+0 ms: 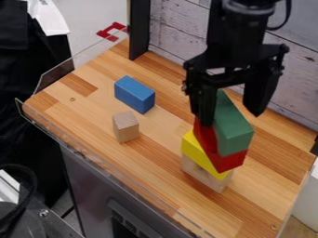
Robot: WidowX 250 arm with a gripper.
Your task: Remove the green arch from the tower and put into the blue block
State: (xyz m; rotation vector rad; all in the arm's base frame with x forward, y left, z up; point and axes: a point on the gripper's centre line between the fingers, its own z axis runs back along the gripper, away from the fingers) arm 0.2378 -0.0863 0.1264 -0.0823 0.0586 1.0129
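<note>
Gripper (pixel 229 115) is right at the tower on the right side, fingers spread apart, nothing clamped. Green block (pixel 235 126) sits on top of the red block (pixel 230 160), with the yellow block (pixel 200 151) and a plain wooden block (pixel 203 175) beneath. Presumably that's the arch; can't make out a cutout from here. Reads as the grasp step, pre-close. Next: square up on green, close, lift straight up without dragging red, then carry left to the blue block (pixel 134 95), beyond the small wooden block (pixel 126 127).
</note>
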